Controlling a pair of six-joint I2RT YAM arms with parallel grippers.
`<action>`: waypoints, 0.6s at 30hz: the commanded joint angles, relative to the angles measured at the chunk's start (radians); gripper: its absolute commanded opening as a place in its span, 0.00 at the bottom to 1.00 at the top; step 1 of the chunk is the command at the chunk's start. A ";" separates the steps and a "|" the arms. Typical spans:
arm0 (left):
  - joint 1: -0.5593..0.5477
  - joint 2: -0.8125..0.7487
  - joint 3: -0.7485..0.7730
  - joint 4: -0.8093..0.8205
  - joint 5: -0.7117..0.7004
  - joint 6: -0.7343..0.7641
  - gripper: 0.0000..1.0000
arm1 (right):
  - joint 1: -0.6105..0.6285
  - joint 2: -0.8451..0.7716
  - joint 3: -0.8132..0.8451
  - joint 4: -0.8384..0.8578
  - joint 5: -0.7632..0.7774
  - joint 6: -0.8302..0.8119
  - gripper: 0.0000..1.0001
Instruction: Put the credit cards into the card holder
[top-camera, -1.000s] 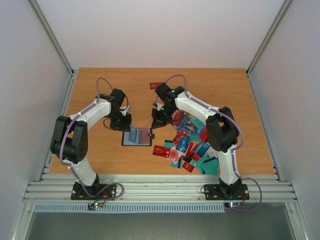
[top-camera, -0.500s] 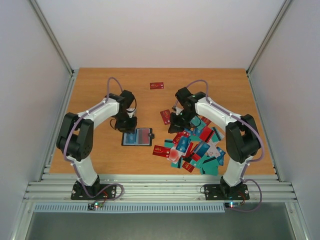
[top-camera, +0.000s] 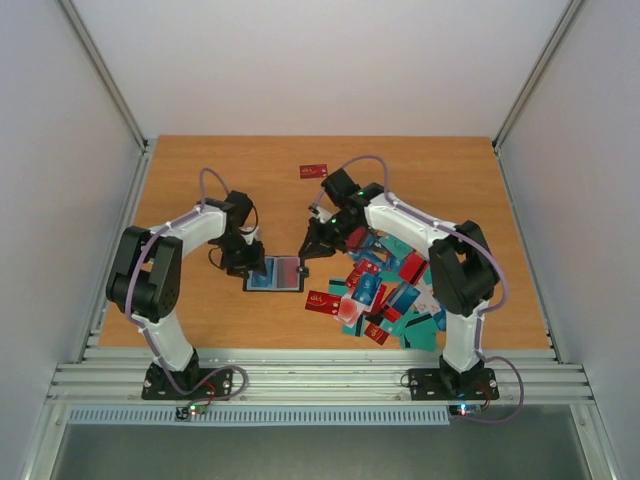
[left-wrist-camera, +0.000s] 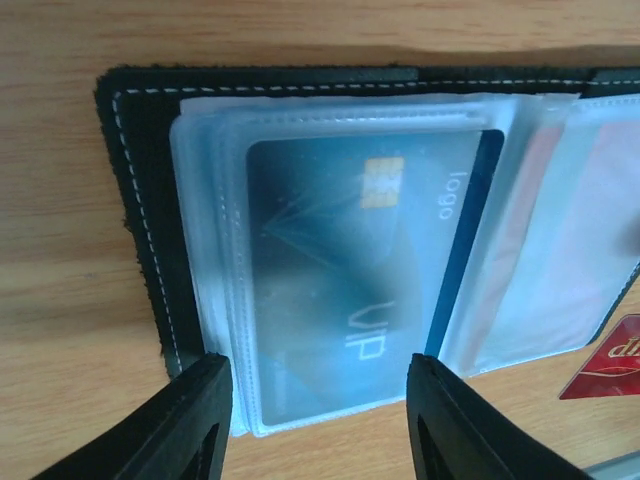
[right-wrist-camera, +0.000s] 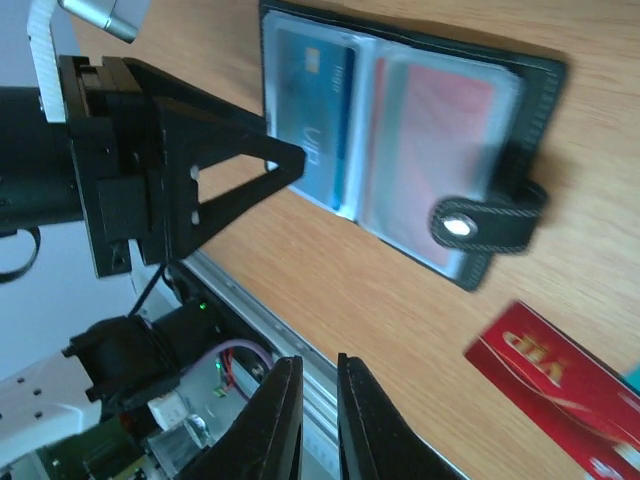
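Observation:
The card holder (top-camera: 276, 273) lies open on the table, black with clear sleeves. A blue card (left-wrist-camera: 350, 290) sits in its left sleeve and a red one (right-wrist-camera: 440, 130) in its right sleeve. My left gripper (top-camera: 250, 264) is open and empty, low over the holder's left half, with its fingers (left-wrist-camera: 190, 425) either side of the blue card's near edge. My right gripper (top-camera: 310, 246) hangs just right of the holder, jaws almost closed with nothing between them (right-wrist-camera: 320, 420). The loose credit cards (top-camera: 390, 290) lie piled to the right.
One red card (top-camera: 322, 301) lies just right of the holder, also in the right wrist view (right-wrist-camera: 560, 385). Another red card (top-camera: 313, 171) lies alone at the back. The holder's snap strap (right-wrist-camera: 490, 222) sticks out on its right side. The table's near edge is a metal rail (top-camera: 320, 380).
My right gripper has swung from the card pile back left to the holder's right edge. My left gripper has shifted slightly left and lower over the holder's left half.

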 joint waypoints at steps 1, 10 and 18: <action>0.041 -0.035 -0.039 0.081 0.088 0.014 0.51 | 0.053 0.101 0.091 0.042 -0.025 0.029 0.11; 0.063 -0.015 -0.084 0.142 0.186 0.024 0.53 | 0.110 0.293 0.235 0.007 -0.014 0.018 0.03; 0.069 -0.006 -0.098 0.160 0.213 0.021 0.52 | 0.114 0.409 0.288 -0.026 -0.003 -0.010 0.01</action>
